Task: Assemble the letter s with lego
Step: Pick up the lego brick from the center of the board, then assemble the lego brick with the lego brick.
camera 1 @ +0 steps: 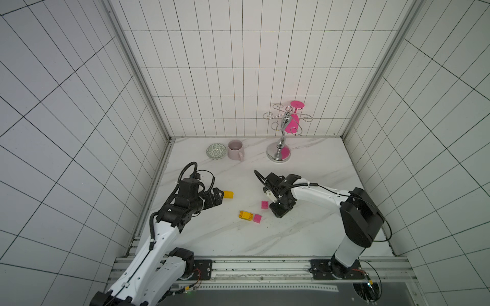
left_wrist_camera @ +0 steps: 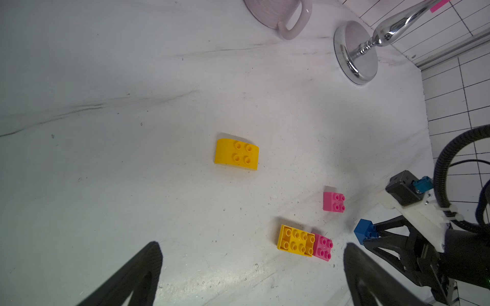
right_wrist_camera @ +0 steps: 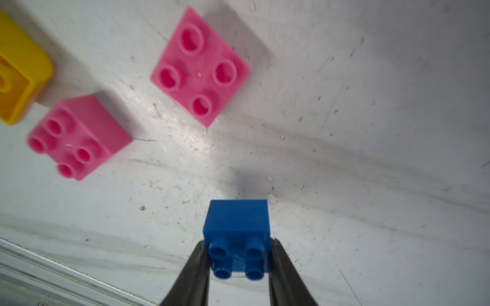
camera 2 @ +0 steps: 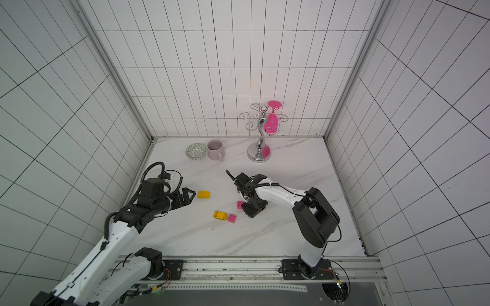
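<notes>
The lego lies loose on the marble table, and the letter s is out of view. A rounded yellow brick sits just ahead of my open left gripper. A long yellow studded brick touches a pink cube. The other pink cube stands alone. My right gripper is shut on the blue cube, with its studs facing the wrist. The gripper hides the cube in both top views.
At the back stand a patterned bowl, a pale mug and a chrome rack with a pink goblet hanging from it. Tiled walls close in both sides and the back. A metal rail runs along the front edge.
</notes>
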You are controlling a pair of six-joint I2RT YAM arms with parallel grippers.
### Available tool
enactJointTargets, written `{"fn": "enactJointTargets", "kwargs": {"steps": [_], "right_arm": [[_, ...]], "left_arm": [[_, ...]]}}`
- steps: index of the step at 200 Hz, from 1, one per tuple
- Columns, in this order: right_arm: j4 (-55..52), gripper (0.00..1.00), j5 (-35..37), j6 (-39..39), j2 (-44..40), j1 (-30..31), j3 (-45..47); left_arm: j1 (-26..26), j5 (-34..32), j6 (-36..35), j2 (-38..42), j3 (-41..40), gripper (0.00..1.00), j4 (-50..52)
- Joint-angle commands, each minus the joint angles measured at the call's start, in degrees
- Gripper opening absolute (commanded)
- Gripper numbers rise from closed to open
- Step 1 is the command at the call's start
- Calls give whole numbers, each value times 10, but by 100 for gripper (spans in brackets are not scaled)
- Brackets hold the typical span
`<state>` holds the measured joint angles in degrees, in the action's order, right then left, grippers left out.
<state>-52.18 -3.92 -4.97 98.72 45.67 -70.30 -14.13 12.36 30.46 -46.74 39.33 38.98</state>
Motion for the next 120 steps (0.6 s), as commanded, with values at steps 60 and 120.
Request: {"fn": "enactJointTargets", "kwargs": {"steps": [60, 120], "right_arm": [[-71, 34, -57, 94, 91, 110, -207], [-85, 33, -18, 173, 161, 121, -252]], "left_arm": [[5, -45, -28, 161, 30, 99, -7], [6, -59, -68, 177, 41, 99, 12]]}}
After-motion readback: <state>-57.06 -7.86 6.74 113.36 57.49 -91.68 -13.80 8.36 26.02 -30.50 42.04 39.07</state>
